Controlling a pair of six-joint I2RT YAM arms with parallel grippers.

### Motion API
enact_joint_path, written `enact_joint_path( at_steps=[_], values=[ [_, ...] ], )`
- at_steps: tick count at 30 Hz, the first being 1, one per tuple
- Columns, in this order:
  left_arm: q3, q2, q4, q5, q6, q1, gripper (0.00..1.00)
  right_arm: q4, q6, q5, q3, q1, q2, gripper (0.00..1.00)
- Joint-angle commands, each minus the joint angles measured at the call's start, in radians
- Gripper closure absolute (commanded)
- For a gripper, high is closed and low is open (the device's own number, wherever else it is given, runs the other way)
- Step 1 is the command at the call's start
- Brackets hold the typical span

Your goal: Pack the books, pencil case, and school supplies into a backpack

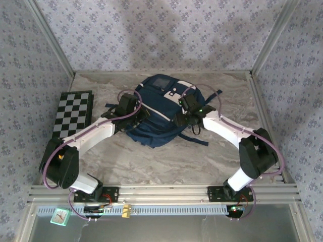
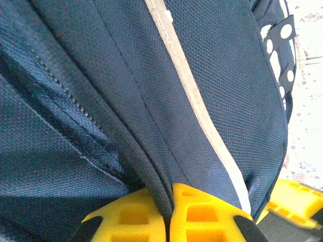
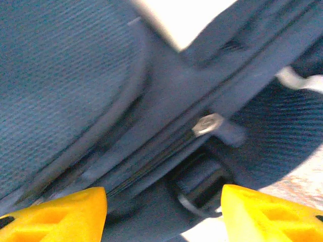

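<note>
Top external showed you the backpack [image 1: 161, 108] lying toward the back of the table, with a checkered board [image 1: 73, 113] well off its left side. Your left gripper [image 1: 143, 112] sat against the backpack's left edge and your right gripper [image 1: 185, 119] against its right edge. From up there you could not tell how either pair of jaws stood.

Left wrist settled that side. The left gripper [image 2: 169, 214] had its yellow fingers [image 2: 207, 217] pressed together on a ridge of navy fabric of the backpack [image 2: 232, 75], just beside the white piping [image 2: 186, 85].

Right wrist was blurred, yet the right gripper [image 3: 164, 212] plainly had its jaws spread wide, fingers [image 3: 55, 214] pinching nothing. Between them lay the backpack [image 3: 60, 75], with what looked like a metal zipper pull [image 3: 207, 123] and a black buckle [image 3: 202, 184] nearer the fingers.
</note>
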Motion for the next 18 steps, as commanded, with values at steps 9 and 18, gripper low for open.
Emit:
enact_joint_path(
  at_steps=[9, 18],
  values=[
    [0.019, -0.072, -0.093, -0.005, 0.164, 0.018, 0.37, 0.064, 0.011, 0.047, -0.185, -0.091, -0.328, 0.16],
    [-0.226, -0.486, -0.245, -0.704, 0.434, 0.156, 0.0, 0.405, -0.027, 0.286, -0.591, -0.416, -0.647, 0.0]
  ],
)
